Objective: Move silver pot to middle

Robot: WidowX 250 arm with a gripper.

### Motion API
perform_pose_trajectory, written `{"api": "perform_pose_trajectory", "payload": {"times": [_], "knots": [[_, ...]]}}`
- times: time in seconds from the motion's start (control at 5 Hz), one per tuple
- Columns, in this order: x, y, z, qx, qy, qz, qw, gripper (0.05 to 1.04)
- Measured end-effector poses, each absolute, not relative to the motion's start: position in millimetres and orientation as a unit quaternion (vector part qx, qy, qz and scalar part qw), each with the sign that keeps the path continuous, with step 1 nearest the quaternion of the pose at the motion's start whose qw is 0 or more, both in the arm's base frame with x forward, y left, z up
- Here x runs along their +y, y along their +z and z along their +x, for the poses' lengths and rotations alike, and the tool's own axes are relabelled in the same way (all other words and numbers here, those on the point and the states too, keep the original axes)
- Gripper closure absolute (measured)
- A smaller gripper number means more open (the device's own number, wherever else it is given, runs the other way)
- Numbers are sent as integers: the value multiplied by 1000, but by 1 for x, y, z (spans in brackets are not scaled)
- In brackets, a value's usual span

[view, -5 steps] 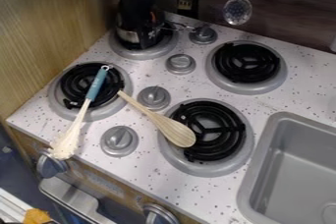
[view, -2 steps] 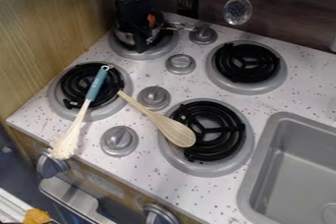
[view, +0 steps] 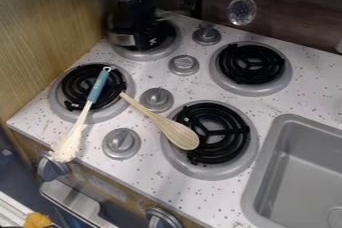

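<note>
The gripper [view: 141, 31] hangs over the back left burner, low against the small silver pot and hiding much of it. The pot's shiny side [view: 121, 39] shows just left of the gripper, near the burner's left edge. Its thin handle seems to stick out at the upper right, behind the gripper. Whether the pot rests on the coil or is slightly off it, I cannot tell.
A teal-handled brush [view: 99, 86] lies across the front left burner [view: 55, 103]. A wooden spoon [view: 176, 131] reaches onto the front right burner [view: 246, 158]. Knobs [view: 157, 99] stand between the burners. The grey sink [view: 267, 162] is at the right.
The gripper came down slightly. The pot has moved a little left, and its handle has turned from pointing right to lying farther back.
</note>
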State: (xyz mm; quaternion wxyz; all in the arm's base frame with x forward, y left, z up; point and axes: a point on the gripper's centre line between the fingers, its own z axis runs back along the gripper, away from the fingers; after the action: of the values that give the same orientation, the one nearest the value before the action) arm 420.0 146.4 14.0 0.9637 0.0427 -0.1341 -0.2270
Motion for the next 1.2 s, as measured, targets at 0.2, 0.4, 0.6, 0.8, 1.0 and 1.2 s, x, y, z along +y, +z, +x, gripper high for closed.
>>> {"api": "perform_pose_trajectory", "payload": {"times": [0.2, 0.4, 0.6, 0.8, 1.0, 1.2], "knots": [[137, 12, 420, -131, -224, 38, 965, 997], [111, 12, 411, -132, -204, 30, 970, 1000], [70, 15, 403, -125, -169, 19, 978, 1000], [37, 17, 399, -121, -149, 16, 981, 1000], [1, 24, 388, -112, -129, 16, 985, 1000], [-27, 24, 381, -99, -115, 6, 988, 1000]]}}
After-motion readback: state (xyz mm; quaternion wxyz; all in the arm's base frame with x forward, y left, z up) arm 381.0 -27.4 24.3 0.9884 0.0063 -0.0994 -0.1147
